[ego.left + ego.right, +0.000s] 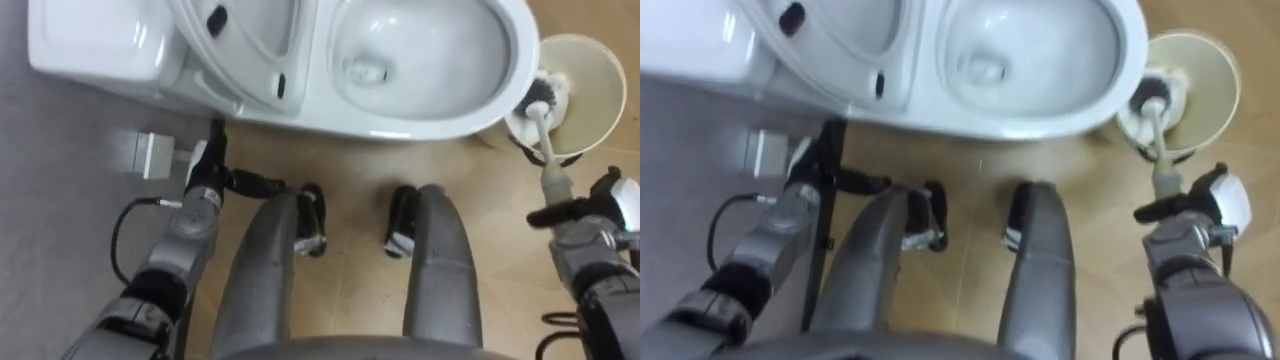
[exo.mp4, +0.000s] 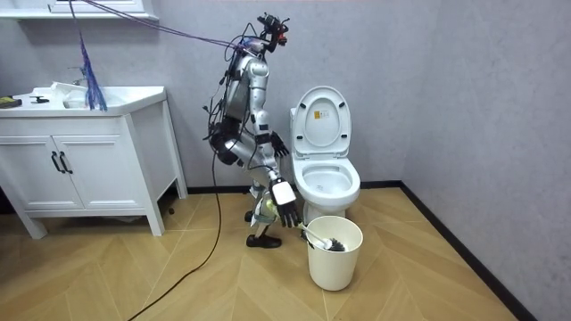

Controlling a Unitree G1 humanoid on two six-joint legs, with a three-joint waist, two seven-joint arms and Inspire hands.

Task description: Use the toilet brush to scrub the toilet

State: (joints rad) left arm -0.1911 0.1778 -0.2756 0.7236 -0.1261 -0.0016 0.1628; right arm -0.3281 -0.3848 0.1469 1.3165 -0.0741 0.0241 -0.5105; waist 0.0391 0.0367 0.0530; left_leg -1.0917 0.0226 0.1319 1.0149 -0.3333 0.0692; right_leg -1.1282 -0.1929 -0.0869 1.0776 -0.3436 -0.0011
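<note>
The white toilet (image 1: 400,125) stands before me with its seat and lid (image 1: 250,40) raised and its bowl (image 1: 1030,50) open. To its right a cream bucket (image 1: 595,70) holds the toilet brush (image 1: 545,100), head down, with its white handle slanting toward me. My right hand (image 1: 590,212) is low at the handle's near end, its dark fingers stretched out beside it. In the room view that right hand (image 2: 286,203) hangs spread just left of the bucket (image 2: 335,254). My left hand (image 1: 205,175) hangs with straight fingers at the toilet's left base.
A small white box (image 1: 150,155) sits low by the grey wall, left of the toilet base. A white vanity cabinet (image 2: 80,160) stands at the room view's left. I stand bent forward close to the toilet on a wood floor (image 2: 428,276).
</note>
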